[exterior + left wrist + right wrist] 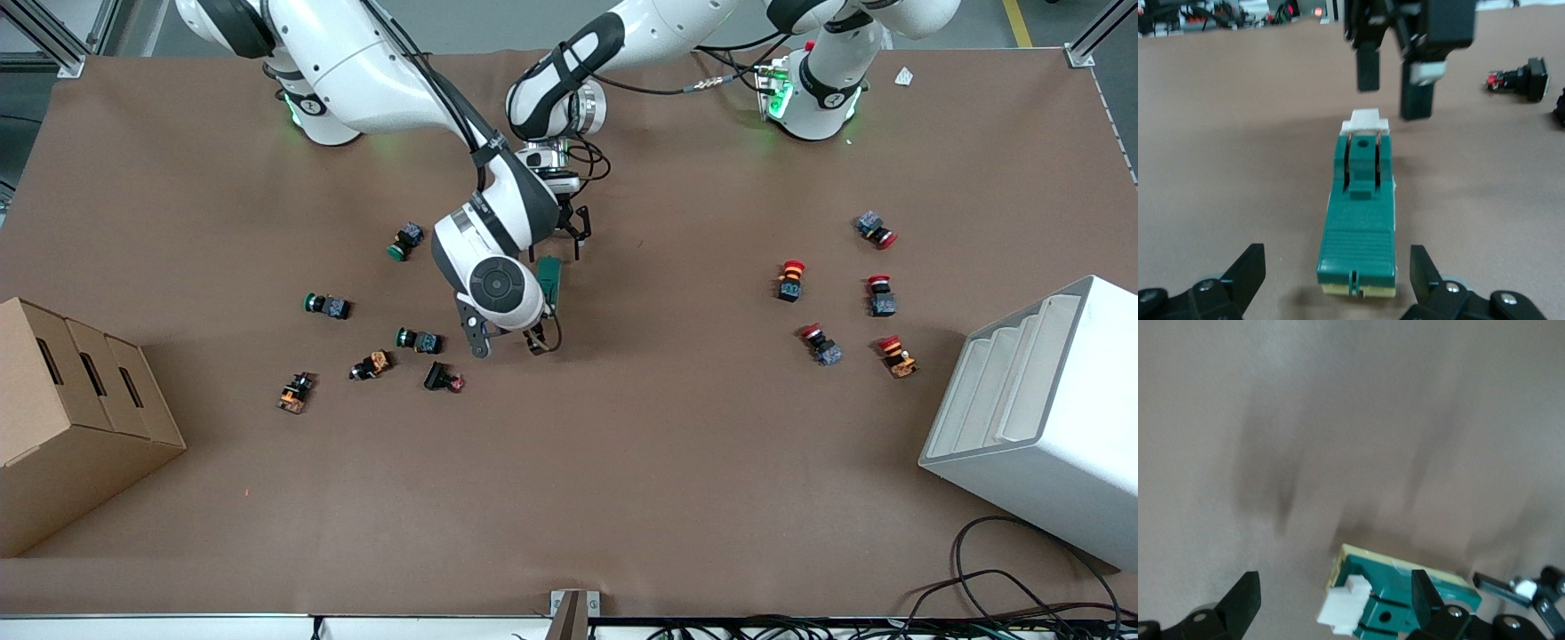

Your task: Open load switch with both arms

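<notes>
The left gripper (1337,283) stands wide open, one finger on either side of the load switch (1359,223), at the end away from the white lever (1365,121); neither finger touches the green body. The right gripper (1395,83) hangs just above the lever end, its fingers parted and bare. In the front view the switch (550,277) lies on the brown table (622,444) between the two grippers, partly hidden by the right arm (493,258).

As I judge it, the step in hand is the approach. Next the left gripper should close on the body to hold it down, then the right gripper should lower onto the lever and lift it.
</notes>
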### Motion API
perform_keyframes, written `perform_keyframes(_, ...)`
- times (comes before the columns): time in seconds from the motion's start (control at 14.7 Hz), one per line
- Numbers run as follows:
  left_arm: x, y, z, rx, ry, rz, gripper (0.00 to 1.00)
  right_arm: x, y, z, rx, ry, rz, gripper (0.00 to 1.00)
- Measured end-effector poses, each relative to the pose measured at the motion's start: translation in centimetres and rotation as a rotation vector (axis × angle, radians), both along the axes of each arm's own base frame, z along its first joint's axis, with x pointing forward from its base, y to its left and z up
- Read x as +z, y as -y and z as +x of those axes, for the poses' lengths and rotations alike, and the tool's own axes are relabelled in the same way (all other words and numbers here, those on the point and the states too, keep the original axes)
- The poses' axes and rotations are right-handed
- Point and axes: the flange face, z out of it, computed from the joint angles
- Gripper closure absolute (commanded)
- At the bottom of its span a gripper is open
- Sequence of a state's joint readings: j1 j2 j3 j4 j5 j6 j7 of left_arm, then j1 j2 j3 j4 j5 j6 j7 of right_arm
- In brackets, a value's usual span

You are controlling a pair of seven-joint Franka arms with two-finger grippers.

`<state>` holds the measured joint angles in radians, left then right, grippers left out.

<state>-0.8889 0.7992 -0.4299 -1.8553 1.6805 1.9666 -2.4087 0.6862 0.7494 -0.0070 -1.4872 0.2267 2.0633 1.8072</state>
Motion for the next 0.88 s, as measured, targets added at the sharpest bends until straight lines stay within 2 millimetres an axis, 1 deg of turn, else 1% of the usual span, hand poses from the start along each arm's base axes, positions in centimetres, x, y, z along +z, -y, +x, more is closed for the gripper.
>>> perform_keyframes(0.2, -1.0, -0.3, 0.6, -0.040, 0.094, -0.008, 0.04, -0.2, -0.8, -0.9, -0.029, -0.035, 0.014, 0.00)
perform_keyframes(0.41, -3.2, -0.9, 0.9, -0.072, 0.167, -0.008, 0.04, -0.5, -1.5, -2.1, -0.035, -0.068, -0.012, 0.00)
perform_keyframes(0.54, -4.2, -1.1, 0.9, -0.091, 0.185, -0.002, 0.04, -0.6, -1.6, -2.4, -0.030, -0.088, -0.025, 0.00)
perform_keyframes(0.88, -4.1, -0.8, 1.0, -0.126, 0.213, -0.008, 0.04, 0.2, -1.7, -2.4, -0.020, -0.114, -0.039, 0.00)
